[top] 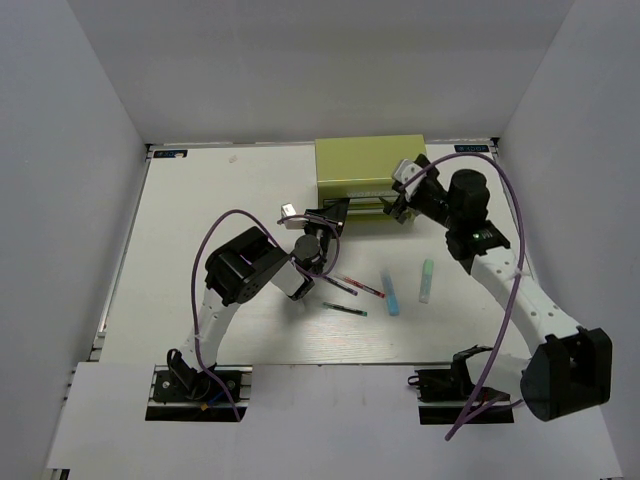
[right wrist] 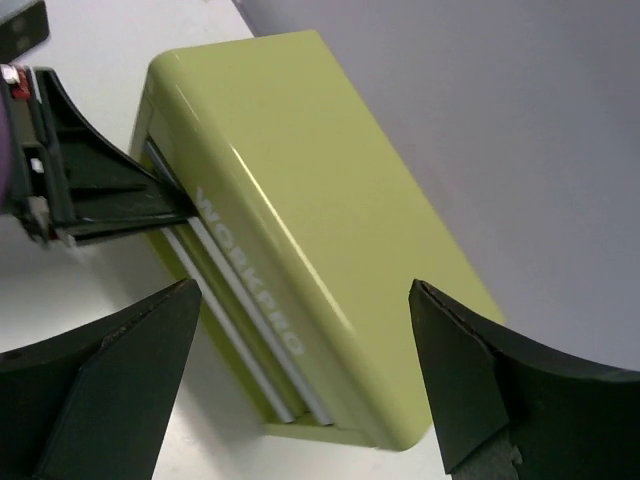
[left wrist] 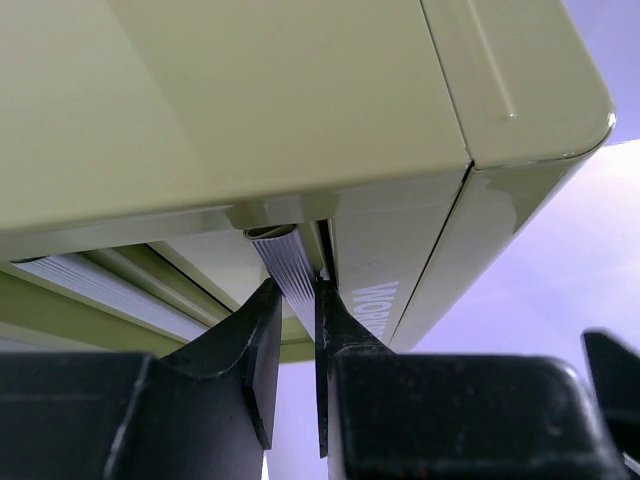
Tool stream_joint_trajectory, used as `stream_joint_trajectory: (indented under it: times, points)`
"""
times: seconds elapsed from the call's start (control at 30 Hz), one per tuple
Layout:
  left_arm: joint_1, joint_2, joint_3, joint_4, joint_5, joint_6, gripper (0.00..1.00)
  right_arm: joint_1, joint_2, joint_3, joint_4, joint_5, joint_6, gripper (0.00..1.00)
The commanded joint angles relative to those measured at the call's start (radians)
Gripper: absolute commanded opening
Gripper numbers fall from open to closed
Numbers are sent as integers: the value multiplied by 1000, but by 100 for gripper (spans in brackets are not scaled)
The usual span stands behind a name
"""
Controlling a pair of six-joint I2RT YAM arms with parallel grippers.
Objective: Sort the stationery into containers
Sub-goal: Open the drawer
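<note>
Black fingers (left wrist: 240,350) of the left gripper (left wrist: 295,330) pinch the top drawer's handle (left wrist: 285,262) on the chest (left wrist: 300,90).

Its jaws stand narrow, clamped on the ribbed rail near its end, just under the lid; the drawer looks shut or barely started. At the other end of the chest front, the right gripper (right wrist: 300,290) hangs wide open and empty, touching nothing. Behind the left gripper, toward the arm bases, a red pen (top: 358,286), green pen (top: 345,309), blue marker (top: 391,293) and mint marker (top: 427,282) lie loose on the table (top: 200,220), well apart from the chest. Other pieces cannot be made out. The likely risks are that a pull from the handle's end skews and jams the drawer, that the unbraced chest slides with the gripper toward the pens, or that the thin pinch slips off the rail.
</note>
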Motion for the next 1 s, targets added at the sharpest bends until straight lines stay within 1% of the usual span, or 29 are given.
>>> stream_joint_trajectory:
  times: [0.0,0.1,0.17,0.23,0.3,0.33,0.6,0.7,0.83,0.87,0.97]
  points:
    - [3,-31,-57,72,-48,53,0,-5,45,108,-111,-85,-254,90]
    - [3,-31,-57,62,-48,53,0,0,97,149,-176,-90,-340,90]
    - [3,-31,-57,62,-48,53,0,0,141,194,-255,-97,-399,89]
    - [3,-31,-57,62,-48,53,0,-3,168,222,-300,-111,-446,88]
    - [3,-31,-57,62,-48,53,0,-3,189,238,-342,-117,-486,84]
    - [3,-31,-57,62,-48,53,0,1,198,242,-363,-124,-537,84]
    - [3,-31,-57,62,-48,53,0,-3,269,237,-268,-94,-556,84]
    - [3,-31,-57,53,-48,53,0,0,287,228,-201,-65,-546,84]
    - [3,-31,-57,53,-48,53,0,1,333,260,-199,-36,-559,84]
    - [3,-31,-57,53,-48,53,0,1,340,263,-201,-35,-562,81]
    - [3,-31,-57,53,-48,63,0,0,373,304,-171,-25,-548,75]
